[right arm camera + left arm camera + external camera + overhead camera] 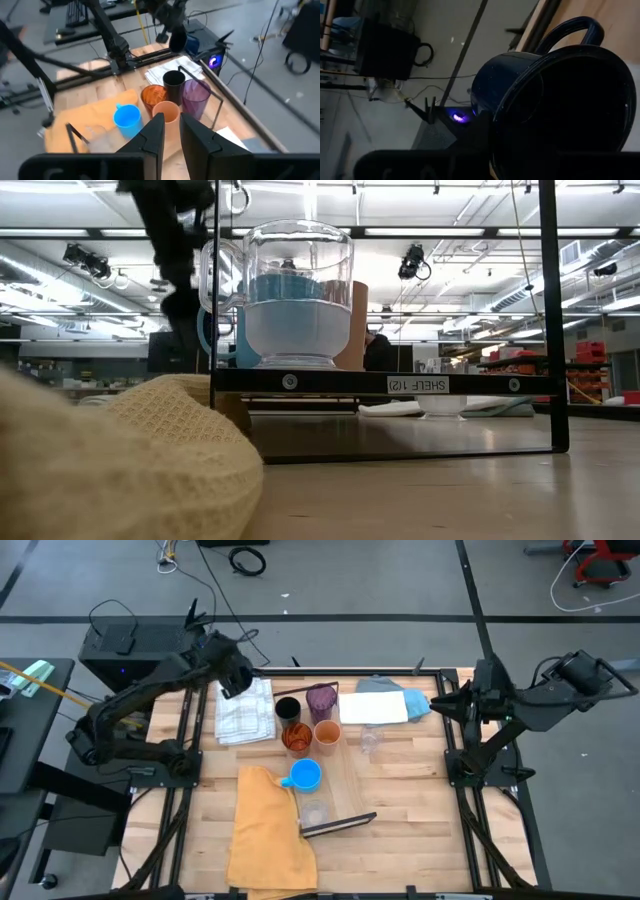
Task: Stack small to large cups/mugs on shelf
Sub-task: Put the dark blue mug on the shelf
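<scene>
Slatted wood tabletop (400,800), grey floor around; left pincer (232,680) clamps dark navy mug (555,100); right pincer (171,131) part-open, empty.

**Counter and shelf: what is carried**

A slatted wooden counter (400,790) is seen from above, with a pale shelf (345,790) laid along its middle. On the shelf are set a black cup (287,708), a purple tumbler (321,699), an orange tumbler (295,738), a peach cup (327,733), a bright blue mug (303,776) and a clear mug (314,811). A mustard-yellow cloth (268,830) is spread toward the counter's near left corner. A checked cloth (244,710) is laid near the far left corner, and white and light blue cloths (385,705) by the far edge.
</scene>
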Robot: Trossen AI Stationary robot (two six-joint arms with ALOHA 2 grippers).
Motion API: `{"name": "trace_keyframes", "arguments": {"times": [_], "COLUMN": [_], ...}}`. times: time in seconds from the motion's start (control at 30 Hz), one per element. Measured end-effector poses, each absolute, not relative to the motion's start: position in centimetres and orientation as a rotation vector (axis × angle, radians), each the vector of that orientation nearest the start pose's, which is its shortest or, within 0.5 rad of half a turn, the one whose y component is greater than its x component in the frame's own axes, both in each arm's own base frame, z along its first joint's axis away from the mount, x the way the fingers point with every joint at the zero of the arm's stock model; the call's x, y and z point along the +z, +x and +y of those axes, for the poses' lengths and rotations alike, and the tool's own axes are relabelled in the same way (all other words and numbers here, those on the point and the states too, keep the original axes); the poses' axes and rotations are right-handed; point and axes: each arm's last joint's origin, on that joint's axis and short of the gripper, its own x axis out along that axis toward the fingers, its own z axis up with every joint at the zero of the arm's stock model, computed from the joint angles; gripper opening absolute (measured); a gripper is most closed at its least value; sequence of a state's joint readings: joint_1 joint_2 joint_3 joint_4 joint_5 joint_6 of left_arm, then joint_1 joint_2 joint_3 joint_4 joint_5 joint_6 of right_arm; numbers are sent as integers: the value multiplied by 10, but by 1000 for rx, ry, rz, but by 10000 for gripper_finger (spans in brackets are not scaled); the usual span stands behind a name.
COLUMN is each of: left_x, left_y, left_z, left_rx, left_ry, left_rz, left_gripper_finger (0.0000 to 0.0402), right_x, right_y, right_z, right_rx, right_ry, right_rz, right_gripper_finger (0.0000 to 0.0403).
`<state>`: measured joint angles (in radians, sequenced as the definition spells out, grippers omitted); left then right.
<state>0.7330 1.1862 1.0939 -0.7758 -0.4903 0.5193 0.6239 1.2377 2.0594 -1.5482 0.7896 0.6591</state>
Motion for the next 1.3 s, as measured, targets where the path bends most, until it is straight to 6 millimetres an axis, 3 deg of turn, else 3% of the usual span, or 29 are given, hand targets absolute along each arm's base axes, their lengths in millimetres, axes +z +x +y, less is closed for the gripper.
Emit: {"name": "trace_keyframes", "arguments": {"times": [0.17,0.37,0.53,0.73,1.03,1.17,1.3], "left_x": [379,461,497,498,475,470,474], "left_y": [159,148,152,194,272,291,296], "left_z": [152,120,94,67,43,40,38], "left_rx": [860,783,637,435,281,257,251], "left_ry": [246,130,41,9,81,110,114], "left_rz": [1027,726,637,683,681,656,595], "left_gripper_finger": [22,22,22,22,22,22,22], "right_x": [514,510,504,499,510,501,496], "right_y": [112,126,149,179,217,233,243], "right_z": [55,64,59,46,44,48,50], "right_rx": [-270,-172,-235,-278,-232,-195,-187], "right_ry": [-63,-469,-592,-553,-496,-509,-507], "right_rz": [504,584,669,724,549,585,605], "right_gripper_finger": [69,80,96,142,219,233,239]}}
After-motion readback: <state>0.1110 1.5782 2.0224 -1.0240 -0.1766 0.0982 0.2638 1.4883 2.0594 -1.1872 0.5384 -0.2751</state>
